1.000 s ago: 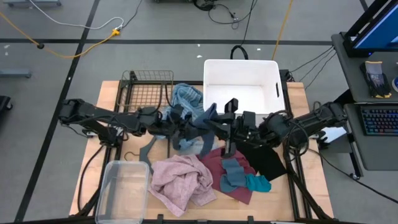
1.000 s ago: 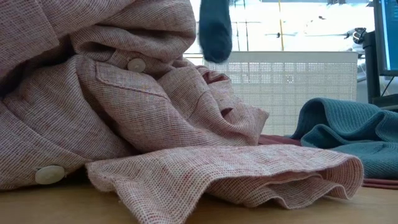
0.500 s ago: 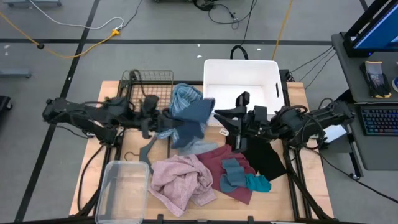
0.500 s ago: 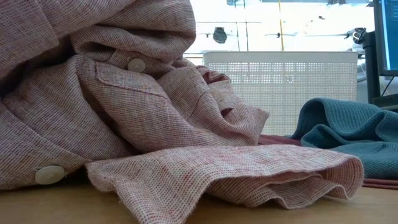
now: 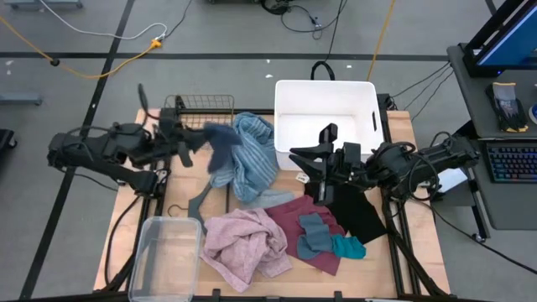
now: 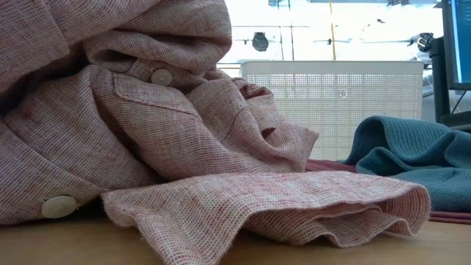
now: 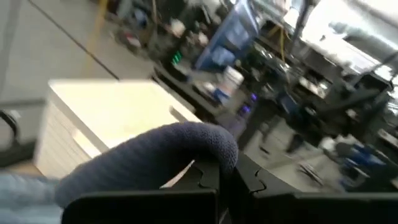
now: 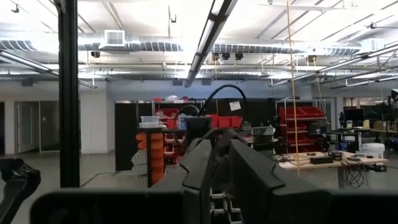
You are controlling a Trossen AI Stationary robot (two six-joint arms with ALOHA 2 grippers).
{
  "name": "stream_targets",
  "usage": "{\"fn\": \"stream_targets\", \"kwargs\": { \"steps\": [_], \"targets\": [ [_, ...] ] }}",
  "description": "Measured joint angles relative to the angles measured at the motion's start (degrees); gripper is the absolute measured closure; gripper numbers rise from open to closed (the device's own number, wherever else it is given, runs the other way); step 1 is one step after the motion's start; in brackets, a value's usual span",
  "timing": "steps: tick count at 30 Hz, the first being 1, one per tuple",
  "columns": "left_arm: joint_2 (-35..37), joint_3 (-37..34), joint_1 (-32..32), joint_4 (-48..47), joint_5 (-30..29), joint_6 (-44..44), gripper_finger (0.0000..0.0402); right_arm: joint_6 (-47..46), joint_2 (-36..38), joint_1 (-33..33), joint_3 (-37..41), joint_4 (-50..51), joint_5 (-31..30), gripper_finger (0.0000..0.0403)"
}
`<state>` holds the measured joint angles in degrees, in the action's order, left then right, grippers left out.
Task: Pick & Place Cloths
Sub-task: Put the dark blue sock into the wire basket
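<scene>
Currently the left gripper [image 5: 195, 143] has its fingers clamped on the navy cloth [image 5: 220, 147], which hangs above the worktop's rear-left area beside the wire basket [image 5: 197, 113]. The white bin [image 5: 327, 117] lies toward the rear-right corner; the right gripper [image 5: 309, 159], nearer it, shows fingers nearly closed and empty

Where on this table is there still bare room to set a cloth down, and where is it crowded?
Free: inside the white bin; the clear tub; the wood strip between wire rack and tub. Crowded: the middle, where striped towel, pink cloth, maroon cloth and black shorts overlap.
</scene>
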<state>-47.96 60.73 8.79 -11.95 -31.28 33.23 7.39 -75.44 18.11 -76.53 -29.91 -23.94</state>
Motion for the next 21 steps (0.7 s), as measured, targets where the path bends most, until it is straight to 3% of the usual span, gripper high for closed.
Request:
{"fn": "stream_targets", "kwargs": {
  "steps": [13,21],
  "targets": [
    [4.19,0.0,-8.12,1.3,-18.06,-20.85,0.0401,-0.02,0.0,-0.01,0.0,0.21,-0.02,0.0348],
    [2.62,0.0,-14.39,0.99,-24.27,-35.2,0.0401,-0.04,0.0,-0.01,0.01,1.42,-0.02,0.0348]
  ]
}}
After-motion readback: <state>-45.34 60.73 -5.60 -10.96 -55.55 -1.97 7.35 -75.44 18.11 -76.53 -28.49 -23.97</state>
